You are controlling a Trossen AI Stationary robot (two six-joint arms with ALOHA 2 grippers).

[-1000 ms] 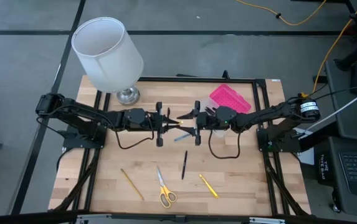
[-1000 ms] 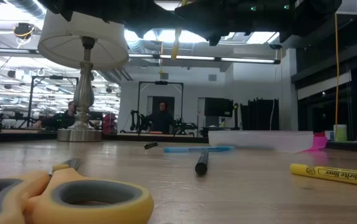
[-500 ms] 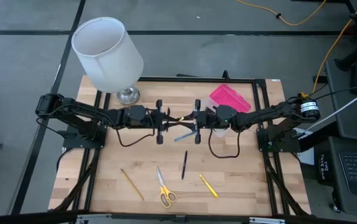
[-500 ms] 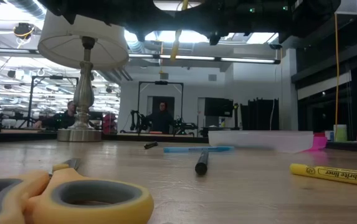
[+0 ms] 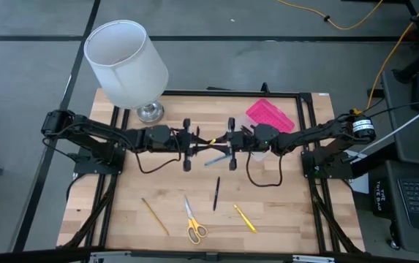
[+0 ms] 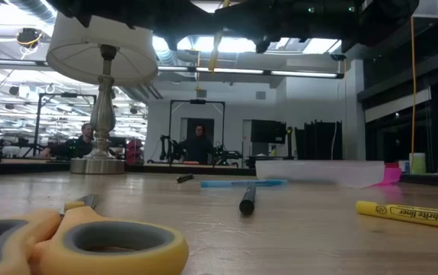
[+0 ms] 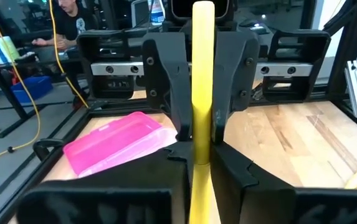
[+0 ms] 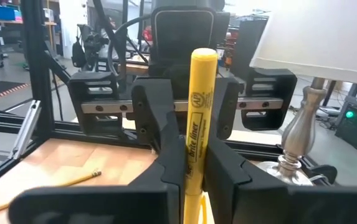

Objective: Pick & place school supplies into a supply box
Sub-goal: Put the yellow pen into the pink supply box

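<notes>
Left gripper (image 5: 194,145) and right gripper (image 5: 223,145) meet nose to nose above mid-table, both clamped on one yellow highlighter (image 7: 201,99); in the left wrist view the left fingers (image 7: 240,180) press its near end and the right arm's fingers grip it further along; right wrist view shows the same marker, printed lettering on the barrel, squeezed between the right fingers (image 8: 228,174) with the left gripper's fingers closed on it behind; in the low view it hangs as a yellow sliver under the dark arms.

Nearest the low camera: yellow-handled scissors (image 6: 81,241), lying flat at the table's front edge, blades pointing toward the centre; second yellow highlighter (image 6: 411,214) to the right of the scissors, flat, apart from them; yellow pencil (image 5: 154,216) to the left of the scissors, angled; black pen (image 5: 216,193) just beyond the scissors, nearly lengthwise front to back; blue pen (image 5: 214,161) further in, lying on the table below the joined grippers; small dark item beside it in the low view, too small to tell.

Supply box: clear base (image 6: 318,171) sits on the table under the right arm, right of centre; pink lid (image 5: 270,117) is beside it toward the back right, tilted, off the base.

White lamp (image 5: 127,64) stands at the back left corner; wooden table (image 5: 282,208); a person is seated in the room behind.
</notes>
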